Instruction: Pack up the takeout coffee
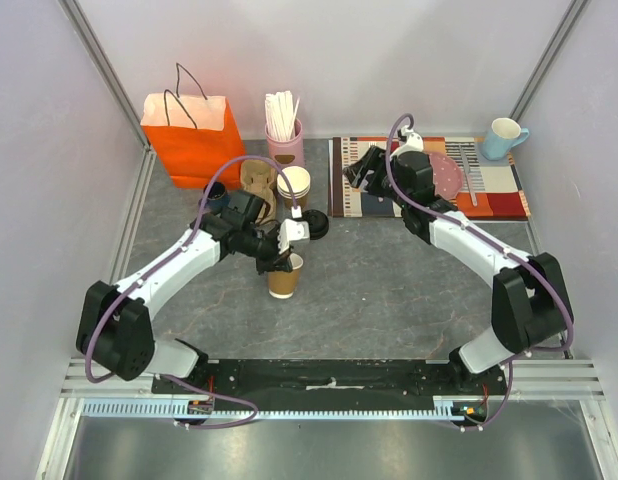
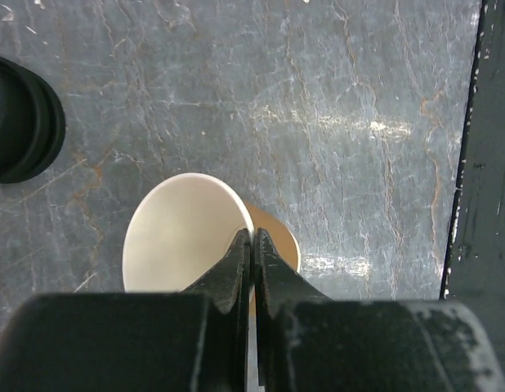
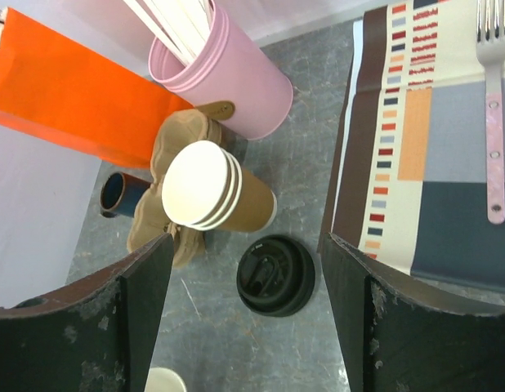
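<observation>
Now, left end effector (image 2: 252, 235) closed, pinching brown cup (image 2: 179, 237)

Paper cups: stack of three (image 3: 205, 188), lone cup (image 1: 283, 283). Mugs, two: dark blue mug (image 3: 120, 194), pale blue mug (image 1: 503, 135). One each: black lid (image 3: 275, 275), orange bag (image 1: 192, 140), pink holder (image 3: 236, 82), carrier (image 1: 257, 178), placemat (image 3: 416, 139), plate (image 1: 451, 178), fork (image 3: 492, 122).

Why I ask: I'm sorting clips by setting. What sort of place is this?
Likely a mock takeout-coffee counter staged in a white-walled test booth: stacked paper cups, a pink holder of stirrers, an orange paper bag.
</observation>
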Controlling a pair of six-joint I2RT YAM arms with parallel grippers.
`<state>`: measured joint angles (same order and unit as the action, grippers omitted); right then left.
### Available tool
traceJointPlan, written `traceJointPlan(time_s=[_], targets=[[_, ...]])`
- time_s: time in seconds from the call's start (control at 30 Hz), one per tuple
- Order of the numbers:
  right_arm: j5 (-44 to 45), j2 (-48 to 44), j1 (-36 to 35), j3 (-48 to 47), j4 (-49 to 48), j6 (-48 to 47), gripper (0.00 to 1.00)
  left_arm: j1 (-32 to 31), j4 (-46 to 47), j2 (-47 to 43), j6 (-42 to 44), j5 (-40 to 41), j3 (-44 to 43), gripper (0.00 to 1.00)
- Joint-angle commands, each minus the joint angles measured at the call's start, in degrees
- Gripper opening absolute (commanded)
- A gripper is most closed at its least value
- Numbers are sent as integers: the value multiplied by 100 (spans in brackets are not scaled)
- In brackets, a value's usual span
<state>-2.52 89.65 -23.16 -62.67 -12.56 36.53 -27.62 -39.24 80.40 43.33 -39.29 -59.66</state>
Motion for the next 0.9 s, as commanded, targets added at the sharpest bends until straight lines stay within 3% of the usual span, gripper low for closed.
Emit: traceJointPlan(time_s=[0.0,0.3,0.53,0.87], targets=[[147,-360,-22,220,113,-146,80,-33,883,-464,509,-158,506,2],[121,-448,-22,247,175,-103,80,-33,1462,-833,466,377,885,2],[121,-579,-40,273,324,-32,80,-33,3842,-1000,88,1643,1904,2],[217,-826,-163,335,526,-50,80,-25,3803,-1360,-623,1003,2372,2]])
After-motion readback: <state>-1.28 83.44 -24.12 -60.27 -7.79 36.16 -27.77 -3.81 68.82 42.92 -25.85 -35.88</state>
